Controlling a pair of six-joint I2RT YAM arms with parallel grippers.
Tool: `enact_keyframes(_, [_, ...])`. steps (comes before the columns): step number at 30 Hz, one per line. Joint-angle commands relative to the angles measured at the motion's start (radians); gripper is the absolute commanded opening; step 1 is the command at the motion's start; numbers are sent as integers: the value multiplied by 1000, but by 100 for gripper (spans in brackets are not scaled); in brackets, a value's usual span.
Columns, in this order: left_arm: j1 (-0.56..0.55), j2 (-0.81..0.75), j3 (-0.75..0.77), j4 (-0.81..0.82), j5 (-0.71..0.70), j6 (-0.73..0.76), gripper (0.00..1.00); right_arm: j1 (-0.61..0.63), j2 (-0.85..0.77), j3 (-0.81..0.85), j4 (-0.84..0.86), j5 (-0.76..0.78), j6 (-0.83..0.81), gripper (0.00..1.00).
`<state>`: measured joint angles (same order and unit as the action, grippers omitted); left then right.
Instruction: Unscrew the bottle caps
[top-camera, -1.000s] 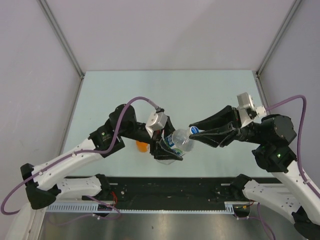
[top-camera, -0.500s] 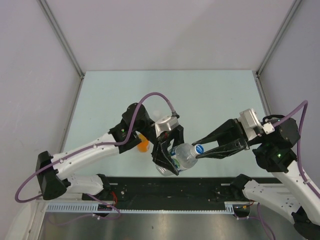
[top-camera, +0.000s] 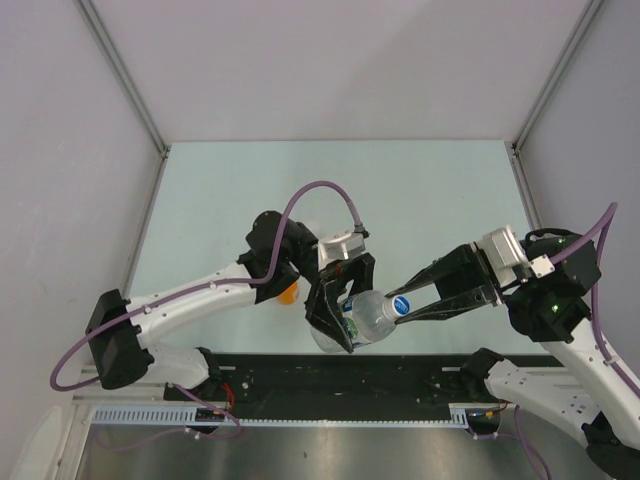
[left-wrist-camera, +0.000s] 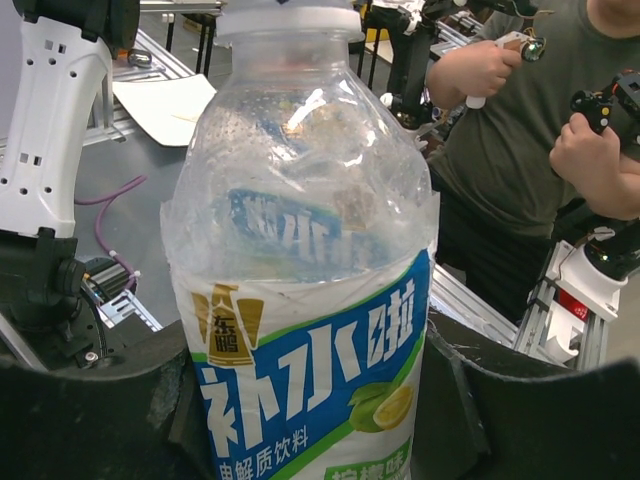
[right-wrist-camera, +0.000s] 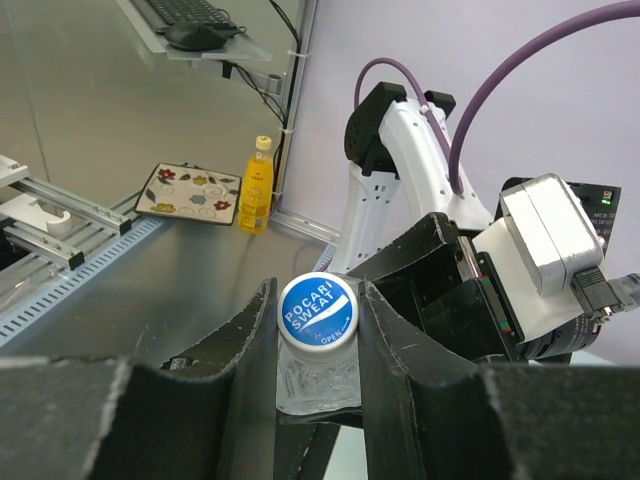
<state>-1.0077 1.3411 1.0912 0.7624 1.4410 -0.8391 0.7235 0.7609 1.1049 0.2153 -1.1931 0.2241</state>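
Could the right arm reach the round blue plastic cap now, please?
Seemingly yes: the right gripper is shut on the round blue plastic cap, and the left gripper holds its clear plastic bottle.

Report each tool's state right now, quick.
Left tool: closed on the clear bottle.
Right tool: closed on the blue cap.
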Motion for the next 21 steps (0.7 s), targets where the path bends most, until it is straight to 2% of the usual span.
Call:
enact_keyframes(1, [9, -43, 33, 115, -70, 35, 0, 7, 26, -14, -119, -123, 15, 0])
enact_keyframes(3, [9, -54, 47, -12, -76, 133, 0, 1, 26, -14, -123, -85, 29, 2])
enact_keyframes(6, [9, -80, 79, -243, -102, 306, 0, -15, 20, -14, -142, -15, 46, 17])
enact_keyframes(8, [9, -95, 101, -369, -117, 398, 0, -24, 17, -14, -139, -3, 58, 18])
enact_keyframes(11, [11, -108, 104, -420, -145, 440, 0, -32, 12, -13, -137, 32, 75, 18])
enact_keyframes(16, [11, -115, 102, -491, -195, 488, 0, -39, 12, -14, -139, 69, 89, 41])
enact_keyframes(20, [12, -122, 101, -532, -228, 526, 0, -44, 9, -13, -149, 95, 86, 52])
enact_keyframes(21, [11, -125, 101, -538, -231, 529, 0, -44, 9, -14, -149, 98, 86, 59])
